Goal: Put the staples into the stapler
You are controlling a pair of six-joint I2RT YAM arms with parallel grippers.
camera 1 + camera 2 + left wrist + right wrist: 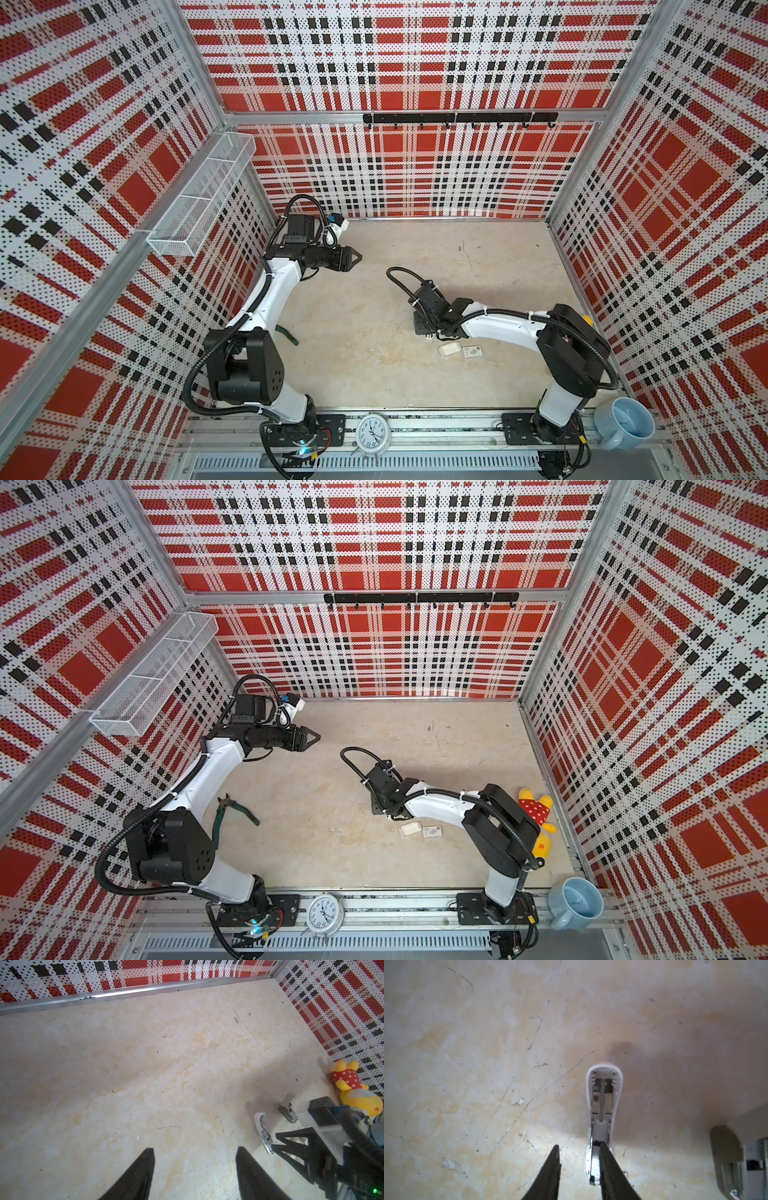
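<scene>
A white stapler (pixel 602 1105) lies opened out flat on the table, its lid folded back and the spring showing. My right gripper (pixel 578 1147) is open just above it. One finger hangs over the stapler's channel and the other over bare table, with nothing clamped between them. A silver-grey metal piece (pixel 595 1159) sits in the channel beside that finger; I cannot tell whether it is the staples. In both top views the right wrist hides the stapler. My left gripper (pixel 194 1148) hovers open and empty at the back left (pixel 356 257).
A small white tray (pixel 450 348) and a printed box sleeve (pixel 473 351) lie beside the right arm. A second, grey stapler (pixel 726 1157) lies close by. Green-handled pliers (pixel 232 812), a yellow plush toy (pixel 536 812), a clock (pixel 372 432) and a blue mug (pixel 625 422) sit around the edges.
</scene>
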